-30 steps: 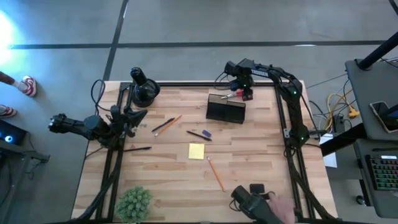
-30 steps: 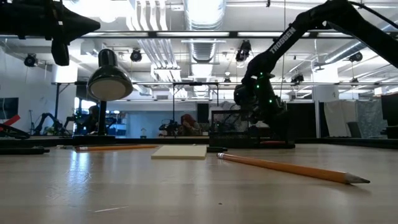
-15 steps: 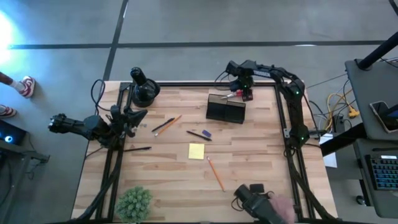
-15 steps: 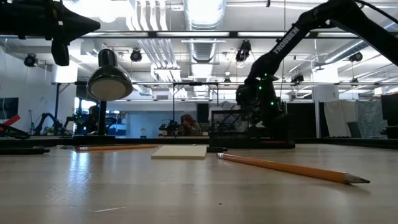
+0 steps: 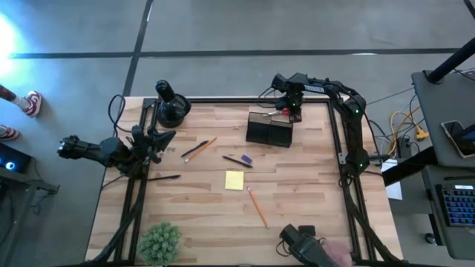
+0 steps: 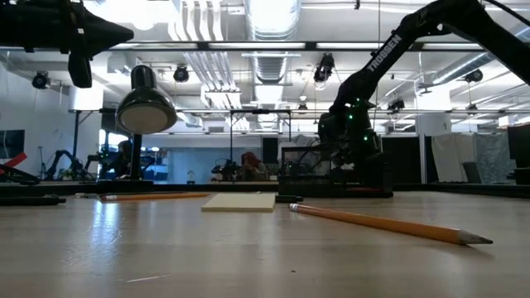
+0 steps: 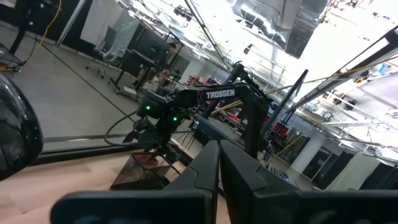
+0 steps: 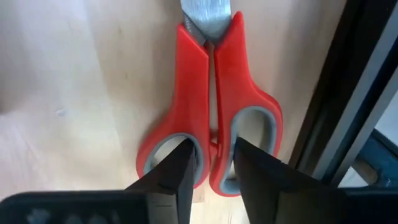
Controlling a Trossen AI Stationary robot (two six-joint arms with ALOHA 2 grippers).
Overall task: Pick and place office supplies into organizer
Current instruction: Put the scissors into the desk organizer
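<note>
My right gripper [image 8: 211, 165]: down at the far right corner of the desk [image 5: 297, 193], over the red-handled scissors [image 8: 208, 99]; my fingers [image 8: 180, 171] stand narrow, one in each handle loop at either side of the middle bar; I cannot tell whether they press on it.
Scissors: flat on the wood just behind the organizer [image 5: 269, 130], close to the dark frame rail at the desk's far edge, blades pointing away from my wrist.
Organizer: black box at the far side of the desk, right of centre, just near of my right gripper.
My left gripper [image 7: 219, 163]: waits above the left part of the desk, fingers pressed together, holding nothing.
Yellow sticky-note pad [image 5: 234, 180]: flat near the middle of the desk.
Orange pencil [image 5: 257, 207]: lies aslant, near of the pad and a little to its right.
Pen and pencil pair [image 5: 198, 148]: side by side, left of centre.
Purple piece [image 5: 246, 159]: between the organizer and the pad, beside a dark pen [image 5: 236, 160].
Black pen [image 5: 163, 177]: near the left edge.
Green plant [image 5: 160, 242]: near left corner.
Desk lamp [image 5: 171, 106]: far left corner.
</note>
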